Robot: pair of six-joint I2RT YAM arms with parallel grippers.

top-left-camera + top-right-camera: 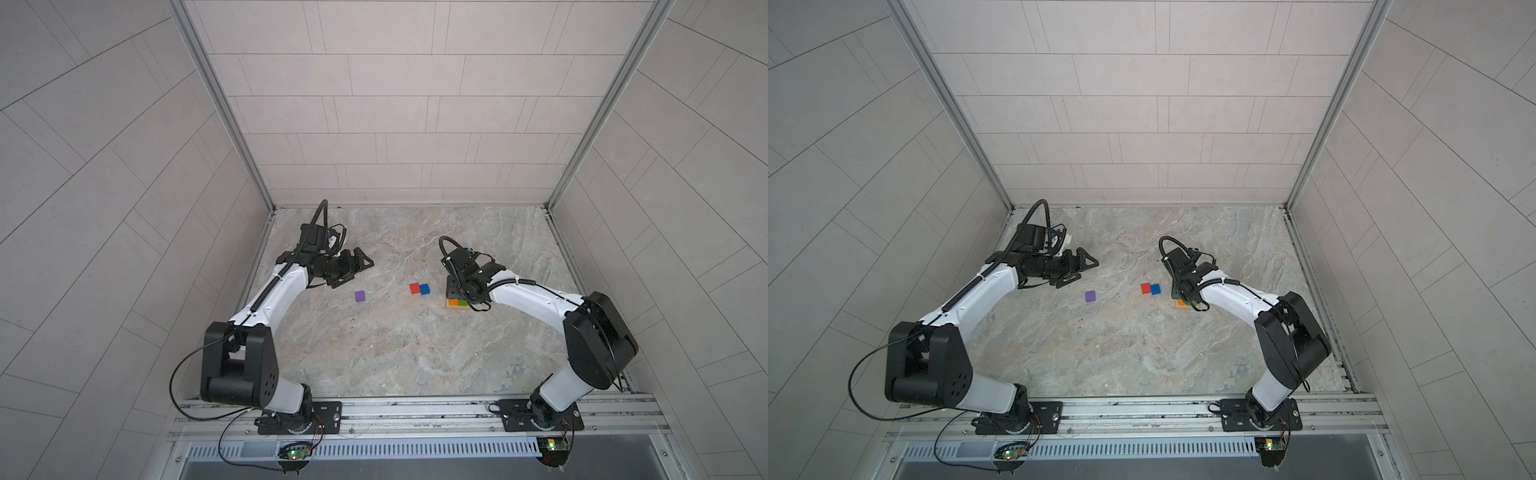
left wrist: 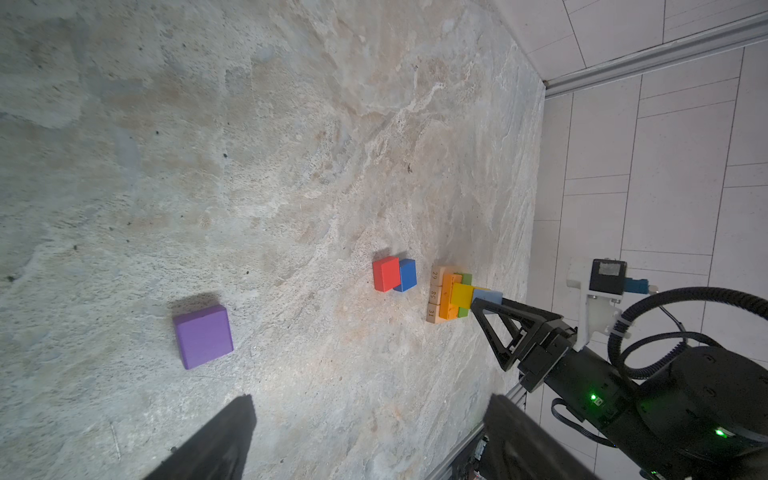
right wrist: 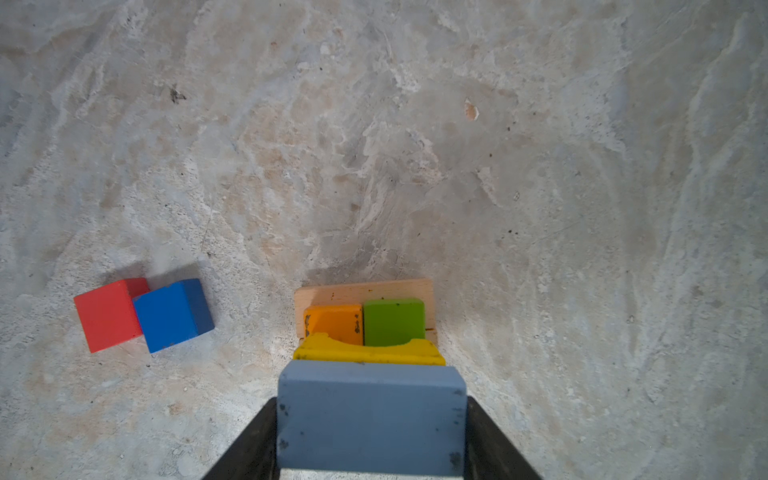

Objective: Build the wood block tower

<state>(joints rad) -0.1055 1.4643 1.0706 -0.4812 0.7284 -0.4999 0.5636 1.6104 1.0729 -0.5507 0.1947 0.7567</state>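
The tower [image 1: 456, 303] stands right of centre in both top views, also seen at tower [image 1: 1181, 303]. It has a tan base [image 3: 365, 291], an orange brick [image 3: 332, 324] and a green brick [image 3: 394, 322] side by side, and a yellow brick [image 3: 370, 353] across them. My right gripper [image 3: 371, 436] hangs over it, shut on the light-blue brick [image 3: 371, 419], which sits on top. A red cube [image 1: 414, 288] and a blue cube [image 1: 424, 289] touch each other left of the tower. The purple cube [image 1: 360, 296] lies alone further left. My left gripper [image 1: 353, 272] hovers open and holds nothing, behind the purple cube.
The marble tabletop [image 1: 395, 353] is walled in by tiled panels at the back and both sides. A metal rail [image 1: 415, 409] with the two arm bases runs along the front edge. The right side wall [image 2: 665, 208] is well to the right of the tower.
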